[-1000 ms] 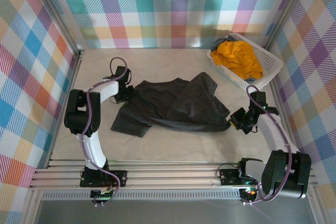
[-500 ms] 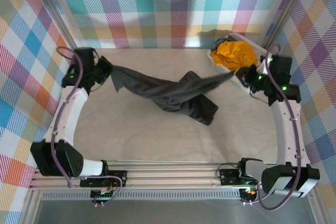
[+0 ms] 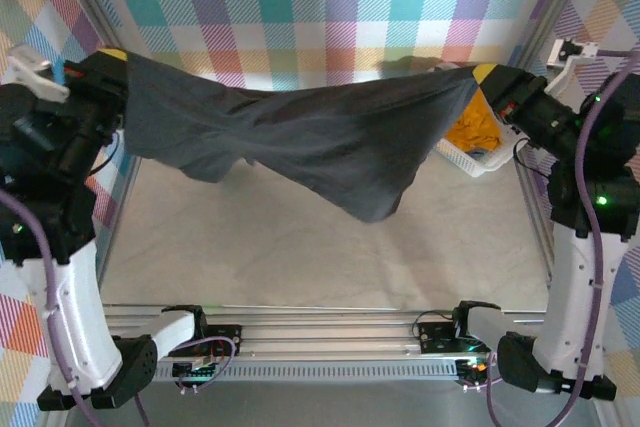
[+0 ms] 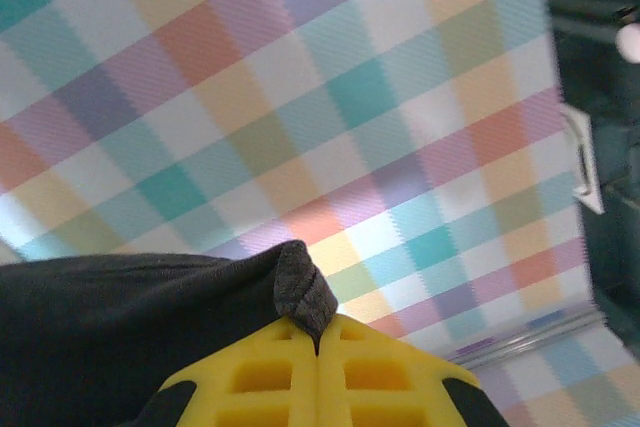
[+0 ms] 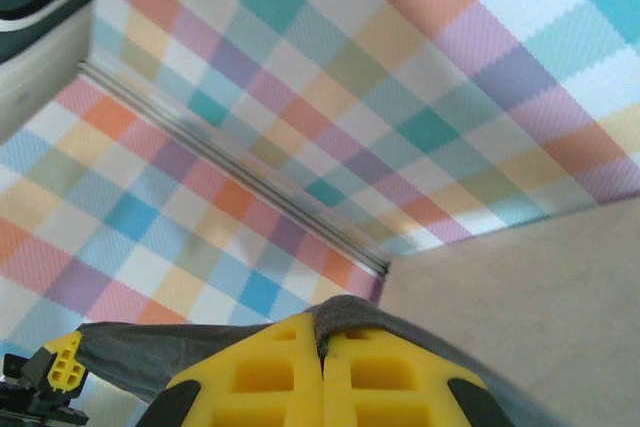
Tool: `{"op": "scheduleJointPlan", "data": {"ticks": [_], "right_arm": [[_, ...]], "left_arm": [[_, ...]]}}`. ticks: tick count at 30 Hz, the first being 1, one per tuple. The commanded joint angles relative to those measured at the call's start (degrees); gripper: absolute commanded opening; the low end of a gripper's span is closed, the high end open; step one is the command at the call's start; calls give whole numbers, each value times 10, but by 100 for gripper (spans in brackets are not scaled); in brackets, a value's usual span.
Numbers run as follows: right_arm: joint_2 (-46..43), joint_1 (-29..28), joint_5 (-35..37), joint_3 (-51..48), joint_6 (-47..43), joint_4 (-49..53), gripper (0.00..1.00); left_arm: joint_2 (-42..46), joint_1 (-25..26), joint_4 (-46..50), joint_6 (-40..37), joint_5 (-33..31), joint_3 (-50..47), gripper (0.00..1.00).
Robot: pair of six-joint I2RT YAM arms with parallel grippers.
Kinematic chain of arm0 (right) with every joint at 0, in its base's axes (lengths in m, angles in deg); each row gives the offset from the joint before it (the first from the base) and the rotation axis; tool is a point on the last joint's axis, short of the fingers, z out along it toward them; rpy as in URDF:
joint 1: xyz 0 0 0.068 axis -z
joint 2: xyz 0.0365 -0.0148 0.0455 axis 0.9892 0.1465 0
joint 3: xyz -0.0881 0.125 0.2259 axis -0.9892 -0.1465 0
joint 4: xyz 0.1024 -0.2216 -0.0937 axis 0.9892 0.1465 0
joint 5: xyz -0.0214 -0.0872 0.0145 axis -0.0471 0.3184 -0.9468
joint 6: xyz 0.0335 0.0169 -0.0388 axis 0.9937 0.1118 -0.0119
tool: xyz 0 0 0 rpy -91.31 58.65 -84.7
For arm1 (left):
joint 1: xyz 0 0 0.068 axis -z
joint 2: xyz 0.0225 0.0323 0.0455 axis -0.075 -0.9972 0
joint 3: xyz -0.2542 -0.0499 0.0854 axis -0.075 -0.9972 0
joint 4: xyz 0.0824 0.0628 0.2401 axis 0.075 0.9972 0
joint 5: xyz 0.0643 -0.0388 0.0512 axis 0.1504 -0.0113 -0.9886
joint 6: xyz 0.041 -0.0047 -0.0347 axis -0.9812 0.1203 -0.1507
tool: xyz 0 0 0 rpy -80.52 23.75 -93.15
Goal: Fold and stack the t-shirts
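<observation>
Top view. The left pincer [image 3: 112, 54] is raised at the far left and the right pincer [image 3: 484, 75] at the far right. Each is clamped on an opposite edge of the dark grey t-shirt [image 3: 320, 137]. The shirt hangs in the air between them as a wide sheet. Its upper edge sags a little, and one lobe droops toward the near centre over the table [image 3: 300, 257]. My reading is that the wide, high hold lets the cloth's own weight pull out the bunching so the shirt can be laid flat for folding. The mustard t-shirt [image 3: 476, 133] lies crumpled in the white basket [image 3: 470, 160] at the far right, partly behind the right arm. It is unfolded and looks set aside for a later turn.

Left wrist view. The yellow fingers of the left pincer [image 4: 318, 332] are pressed together with no gap. A small tuck of the dark grey t-shirt [image 4: 120, 332] is nipped at their tips and the rest falls away to the left. The plaid wall [image 4: 300, 97] lies behind, so the pincer points away from the table.

Right wrist view. The right pincer [image 5: 322, 335] is likewise closed tight on a thin hem of the dark grey t-shirt [image 5: 130, 347]. A corner of the table [image 5: 520, 277] lies beyond.

Judgement: early stage, nothing folded or stacked yet. The pinches are small, so slipping is a risk.
</observation>
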Motion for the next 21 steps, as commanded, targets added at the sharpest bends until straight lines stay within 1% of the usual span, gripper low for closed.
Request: {"op": "scheduleJointPlan", "data": {"ticks": [1, 3, 7, 9, 12, 15, 18, 21], "right_arm": [[14, 2, -20, 24, 36, -43, 0], [33, 2, -31, 18, 44, -56, 0], [92, 2, -68, -16, 62, -116, 0], [131, -5, -84, -16, 64, -144, 0], [202, -26, -88, 24, 45, -146, 0], [277, -44, -75, 85, 38, -138, 0], [364, -54, -69, 179, 42, -124, 0], [458, -55, -64, 338, 43, -77, 0]], "left_arm": [[-33, -11, 58, 10, -19, 58, 0], [-49, -11, 70, 2, -21, 60, 0], [-92, -15, 75, -23, -16, 27, 0], [-122, -32, 59, -22, 15, 6, 0], [-172, -47, 28, -26, 36, -10, 0], [-233, -63, -13, -21, 68, 4, 0], [-307, -71, -24, -20, 91, 86, 0], [-384, -85, -11, -15, 106, 233, 0]]}}
